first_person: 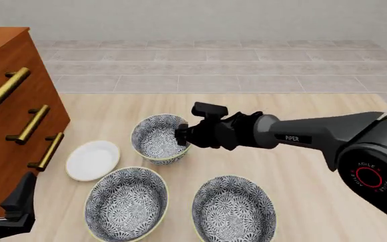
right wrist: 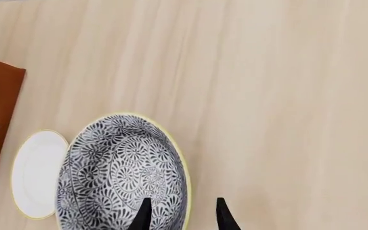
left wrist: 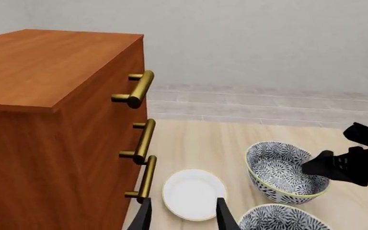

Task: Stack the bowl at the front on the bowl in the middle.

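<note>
Right now we see the right gripper (first_person: 180, 133) reaching across the pale wooden table (first_person: 314, 201) to the farthest grey-and-white floral bowl with a yellowish rim (first_person: 154, 138). We take this as the bowl at the back, since it is the one the arm goes for. It sits upright on the table, just beside the plain white plate (first_person: 92, 160), not lifted.

In the right wrist view the two black fingers (right wrist: 144, 214) are spread and straddle the bowl's rim, one inside the wall and one outside. They are not closed on it yet. Pinching the rim makes sense: the bowl is too wide to span.

The likely target, the bowl in the middle (first_person: 126, 204), has the same pattern and sits nearer the arms, left of a third matching bowl (first_person: 234, 212). Which of these two near bowls is "middle" we judge only by its place, so we are not fully sure. It is empty and upright, ready to receive.

The left gripper (left wrist: 184, 218) hangs parted and empty near the brown wooden drawer cabinet with brass handles (first_person: 5, 101), parked out of the way.

Next, in our judgement: close on the rim, lift straight up and carry it towards the arms. The risk is the bowl tilting in a one-sided pinch.
</note>
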Controlling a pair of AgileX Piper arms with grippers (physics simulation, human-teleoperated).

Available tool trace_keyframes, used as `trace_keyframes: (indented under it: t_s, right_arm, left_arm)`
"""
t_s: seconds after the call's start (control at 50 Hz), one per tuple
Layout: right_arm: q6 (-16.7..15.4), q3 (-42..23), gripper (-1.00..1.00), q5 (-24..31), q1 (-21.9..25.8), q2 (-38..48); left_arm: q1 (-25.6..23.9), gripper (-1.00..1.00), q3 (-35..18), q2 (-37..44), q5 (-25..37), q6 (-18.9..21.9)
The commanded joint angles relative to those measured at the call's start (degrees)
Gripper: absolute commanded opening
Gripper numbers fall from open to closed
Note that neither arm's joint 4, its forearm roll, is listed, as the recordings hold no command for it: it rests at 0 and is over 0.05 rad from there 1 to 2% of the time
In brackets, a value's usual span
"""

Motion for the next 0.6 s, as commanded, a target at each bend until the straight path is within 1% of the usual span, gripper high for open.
trace_keyframes:
  t_s: [0.02,0.24,0.58,0.6]
  right_arm:
    - [0.93,-0.01,1.0,-0.96,0.87,2.48]
    - [1.19,-0.46,1.0,-1.12,1.92,3.93]
    - [1.01,-1.32,1.0,-0.68,1.59,4.42]
    - [1.08,-1.35,-1.0,-0.73,1.58,4.28]
  left_arm:
    - [0.06,1.0,0.0,-0.89,0.85,0.0]
    - [0.14,1.0,0.0,-0.77,0.58,-0.09]
    - [0.16,1.0,-0.01,-0.8,0.55,-0.1]
    - [0.22,1.0,-0.01,-0.93,0.66,-0.21]
